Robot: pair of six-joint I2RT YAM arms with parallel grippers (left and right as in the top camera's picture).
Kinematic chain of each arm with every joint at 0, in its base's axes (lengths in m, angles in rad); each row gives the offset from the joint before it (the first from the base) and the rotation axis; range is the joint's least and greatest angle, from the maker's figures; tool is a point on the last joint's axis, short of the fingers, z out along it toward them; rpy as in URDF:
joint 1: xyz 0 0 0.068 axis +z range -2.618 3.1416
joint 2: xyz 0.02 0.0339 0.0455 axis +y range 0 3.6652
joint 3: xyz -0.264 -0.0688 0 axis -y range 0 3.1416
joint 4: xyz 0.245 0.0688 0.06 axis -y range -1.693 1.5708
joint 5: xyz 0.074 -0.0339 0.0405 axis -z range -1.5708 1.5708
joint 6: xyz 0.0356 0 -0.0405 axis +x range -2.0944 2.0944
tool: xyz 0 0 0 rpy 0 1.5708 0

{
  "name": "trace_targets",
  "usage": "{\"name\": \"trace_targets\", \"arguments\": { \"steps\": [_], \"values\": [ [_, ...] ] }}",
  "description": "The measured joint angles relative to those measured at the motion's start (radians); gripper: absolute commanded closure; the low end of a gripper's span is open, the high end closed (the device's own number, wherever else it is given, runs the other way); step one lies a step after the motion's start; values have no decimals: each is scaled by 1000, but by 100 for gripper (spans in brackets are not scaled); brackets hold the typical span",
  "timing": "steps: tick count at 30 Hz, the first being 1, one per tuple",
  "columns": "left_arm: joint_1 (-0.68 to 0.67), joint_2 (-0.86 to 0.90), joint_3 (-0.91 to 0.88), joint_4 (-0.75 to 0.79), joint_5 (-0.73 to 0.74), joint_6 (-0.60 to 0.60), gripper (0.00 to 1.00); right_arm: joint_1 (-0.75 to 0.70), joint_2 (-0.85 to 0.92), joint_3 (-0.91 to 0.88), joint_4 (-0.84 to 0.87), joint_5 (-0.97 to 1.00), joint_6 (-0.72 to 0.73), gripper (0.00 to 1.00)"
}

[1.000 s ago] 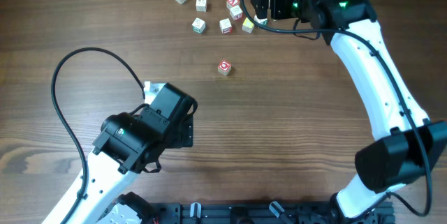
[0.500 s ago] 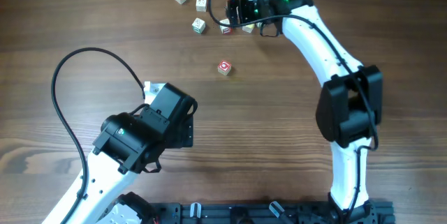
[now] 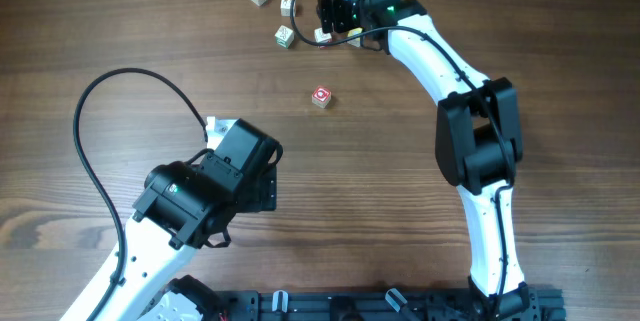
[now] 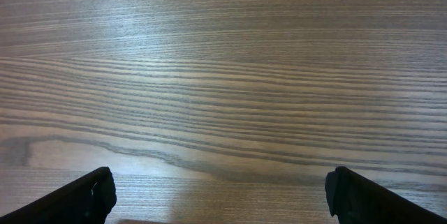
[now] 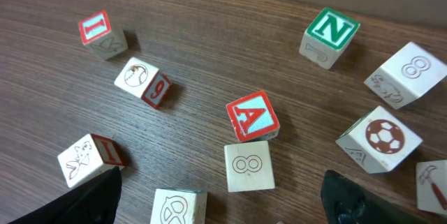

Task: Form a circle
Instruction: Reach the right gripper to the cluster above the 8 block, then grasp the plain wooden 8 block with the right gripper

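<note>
**Wooden cubes lie loose under the right hand**

The right gripper (image 5: 222, 202) hangs over the letter cubes (image 5: 142, 81). Its two fingers are spread wide and hold nothing. Just ahead of its tips, between the fingers, sits a cube with an 8 (image 5: 248, 166). That cube is right up against the red A cube (image 5: 251, 116) beyond it. Farther ahead and off to one side stands a green N cube (image 5: 330, 35), and just past it the wood ends at a dark strip.

The cubes make a messy bunch, not a ring (they are turned every which way). Bare wood shows between most of them. One cube with a red mark (image 3: 320, 97) lies alone, well apart from the bunch, out between the two arms.

The left gripper (image 4: 223, 196) is wide open too and holds nothing. Only the bare brown table (image 4: 223, 77) lies in front of it, with lots of room.
</note>
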Motion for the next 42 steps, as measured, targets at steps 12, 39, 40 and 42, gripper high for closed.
{"name": "trace_targets", "arguments": {
  "steps": [12,39,40,42],
  "values": [
    [0,0,0,0,0,0,0,24,112,378,-342,14,-11,11],
    [0,0,0,0,0,0,0,5,282,463,-364,45,56,35],
    [0,0,0,0,0,0,0,3,282,463,-359,44,58,35],
    [0,0,0,0,0,0,0,3,282,463,-355,44,58,35]
  ]
}}
